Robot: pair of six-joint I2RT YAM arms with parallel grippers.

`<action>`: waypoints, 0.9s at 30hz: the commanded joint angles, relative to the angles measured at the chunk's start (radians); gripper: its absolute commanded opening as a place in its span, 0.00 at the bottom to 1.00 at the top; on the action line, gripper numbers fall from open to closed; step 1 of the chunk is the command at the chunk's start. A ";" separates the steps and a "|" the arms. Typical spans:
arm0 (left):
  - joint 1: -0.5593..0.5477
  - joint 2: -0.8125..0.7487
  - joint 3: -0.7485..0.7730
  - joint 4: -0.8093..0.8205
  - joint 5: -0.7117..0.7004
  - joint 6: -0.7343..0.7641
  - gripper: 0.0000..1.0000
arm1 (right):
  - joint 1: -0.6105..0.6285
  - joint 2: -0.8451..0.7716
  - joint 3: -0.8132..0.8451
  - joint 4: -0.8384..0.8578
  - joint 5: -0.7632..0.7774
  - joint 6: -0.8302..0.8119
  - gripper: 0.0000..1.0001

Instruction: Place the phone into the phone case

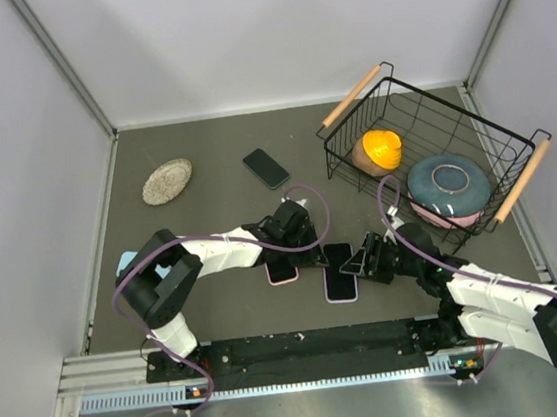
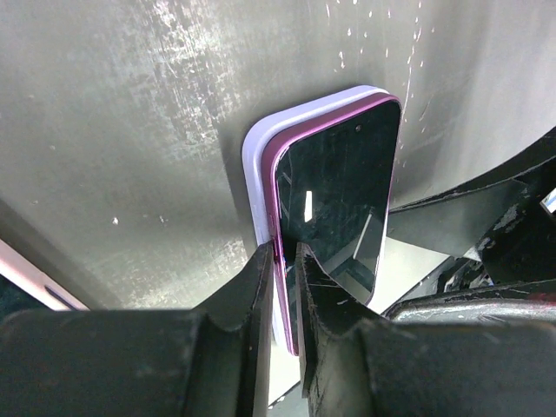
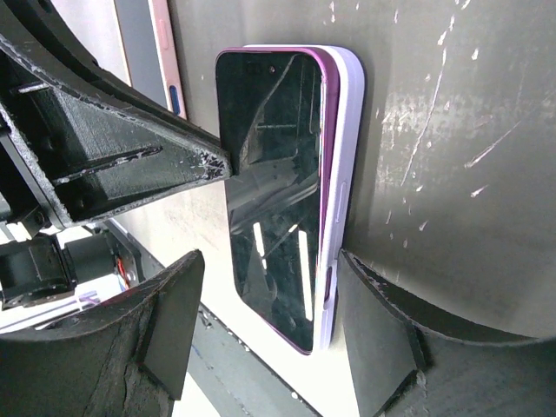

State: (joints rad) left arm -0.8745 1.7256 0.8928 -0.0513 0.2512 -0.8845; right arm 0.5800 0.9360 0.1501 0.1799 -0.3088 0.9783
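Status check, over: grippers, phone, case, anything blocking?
Left gripper: jaws shut on phone edge. Right gripper: jaws open astride case. Phone on case, looks not fully seated. Nothing in the way.

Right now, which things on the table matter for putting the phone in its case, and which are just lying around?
For the job: phone; lavender case under it; left fingers pinching the phone's edge; right fingers open either side.

Lying about: pink-edged phone; dark phone; woven coaster; wire basket holding an orange object and a blue bowl.
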 commanded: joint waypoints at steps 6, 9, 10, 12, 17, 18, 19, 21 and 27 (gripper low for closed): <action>-0.038 0.000 -0.063 0.074 0.158 -0.044 0.04 | -0.002 -0.040 0.031 0.289 -0.131 0.040 0.62; -0.038 -0.011 -0.075 0.090 0.172 -0.054 0.03 | 0.000 -0.022 0.034 0.320 -0.168 0.031 0.62; -0.038 -0.015 -0.075 0.088 0.169 -0.056 0.02 | -0.002 -0.019 0.039 0.320 -0.180 0.028 0.62; -0.038 -0.021 -0.078 0.090 0.171 -0.056 0.01 | -0.002 -0.019 0.048 0.319 -0.188 0.026 0.62; -0.038 -0.034 -0.088 0.105 0.181 -0.070 0.00 | -0.002 -0.022 0.055 0.319 -0.171 0.039 0.62; -0.038 -0.032 -0.088 0.110 0.187 -0.074 0.00 | -0.002 -0.025 0.052 0.320 -0.164 0.045 0.62; -0.038 -0.029 -0.089 0.111 0.201 -0.079 0.00 | -0.002 -0.025 0.049 0.323 -0.150 0.046 0.62; -0.038 -0.027 -0.098 0.132 0.220 -0.093 0.00 | -0.002 -0.028 0.045 0.339 -0.136 0.053 0.62; -0.038 -0.040 -0.117 0.145 0.233 -0.125 0.00 | -0.002 -0.068 0.006 0.381 -0.059 0.085 0.64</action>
State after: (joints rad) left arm -0.8627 1.6951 0.8051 0.0658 0.2802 -0.9440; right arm 0.5785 0.9306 0.1337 0.2047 -0.4057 1.0035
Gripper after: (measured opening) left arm 0.137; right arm 0.640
